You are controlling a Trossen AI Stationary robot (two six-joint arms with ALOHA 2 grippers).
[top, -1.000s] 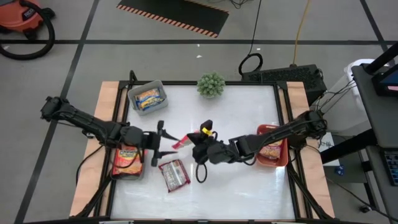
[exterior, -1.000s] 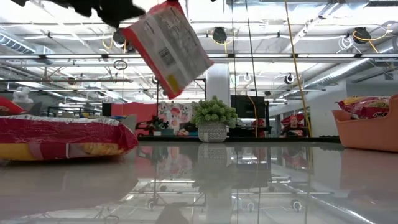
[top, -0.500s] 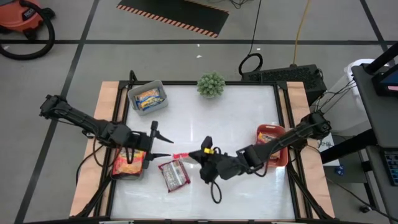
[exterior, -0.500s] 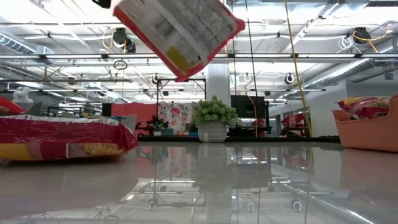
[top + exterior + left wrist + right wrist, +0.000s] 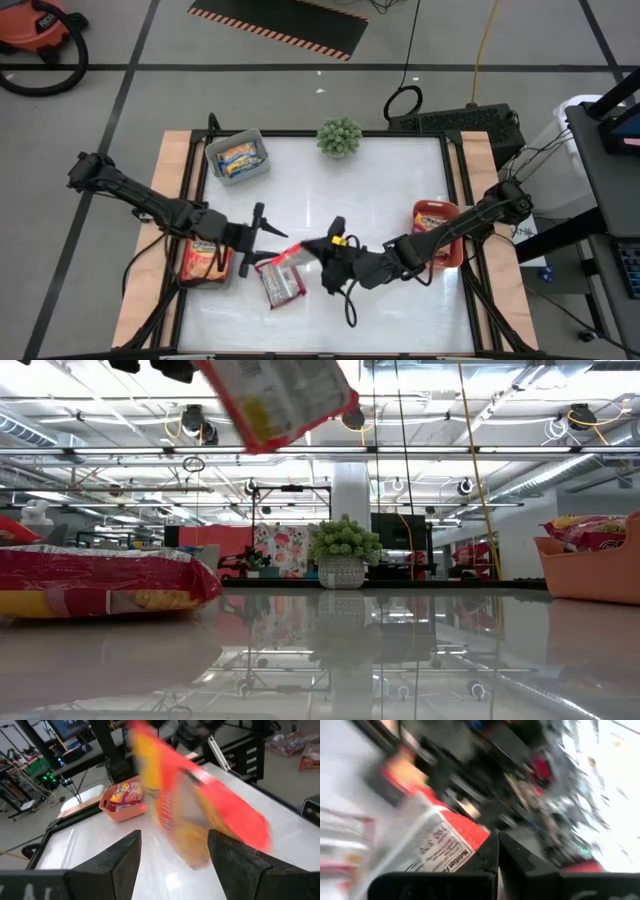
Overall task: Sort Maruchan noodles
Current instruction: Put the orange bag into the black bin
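A red-and-white packet (image 5: 287,254), printed back showing in the right wrist view (image 5: 440,845), is pinched by the right gripper (image 5: 316,250). It hangs just ahead of the left gripper's (image 5: 268,232) spread fingers (image 5: 122,862). The low view shows the packet (image 5: 280,400) aloft.

A green plant (image 5: 340,136) sits at the far edge of the white tabletop (image 5: 380,200). A grey bin (image 5: 237,157) is near it, and an orange bin (image 5: 437,235) is on the right.

We see the right gripper (image 5: 312,248) holding one noodle packet (image 5: 287,253) above mid-table, facing the left gripper (image 5: 262,233), over another packet (image 5: 280,281) lying flat, with a bin (image 5: 237,157) at back left beside the potted plant (image 5: 340,136) and a second bin (image 5: 438,232) at right.
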